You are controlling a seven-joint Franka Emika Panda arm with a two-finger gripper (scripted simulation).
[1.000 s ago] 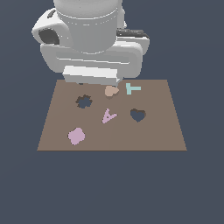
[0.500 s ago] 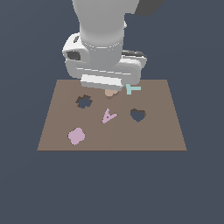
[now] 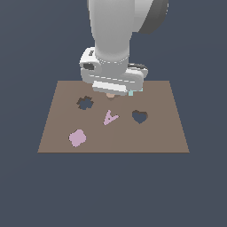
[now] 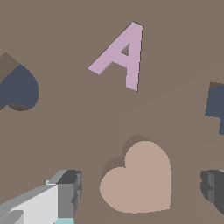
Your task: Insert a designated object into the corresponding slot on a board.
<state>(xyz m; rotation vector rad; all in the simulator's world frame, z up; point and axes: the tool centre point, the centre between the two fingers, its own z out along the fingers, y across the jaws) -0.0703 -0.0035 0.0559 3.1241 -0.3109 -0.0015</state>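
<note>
The peach-tan heart piece point(image 4: 140, 179) lies flat on the brown board point(image 3: 164, 133); in the exterior view only its edge point(image 3: 110, 95) shows under my hand. My gripper point(image 4: 142, 186) is open and low over it, with one finger point(image 4: 70, 192) on each side and gaps between both fingers and the piece. In the exterior view the gripper point(image 3: 113, 88) hangs at the board's far middle. The dark heart slot point(image 3: 139, 116) is empty, toward the exterior view's right; it also shows in the wrist view point(image 4: 17, 89).
A dark flower-shaped cutout point(image 3: 85, 103) is at the exterior view's left. A pink A-shaped piece point(image 3: 109, 118) lies between the two cutouts. A pink flower piece point(image 3: 77, 138) lies near the front left. A teal T piece point(image 3: 131, 93) peeks out beside my hand.
My hand has come down and forward over the heart piece, now covering most of it and the teal T in the exterior view. No piece has moved.
</note>
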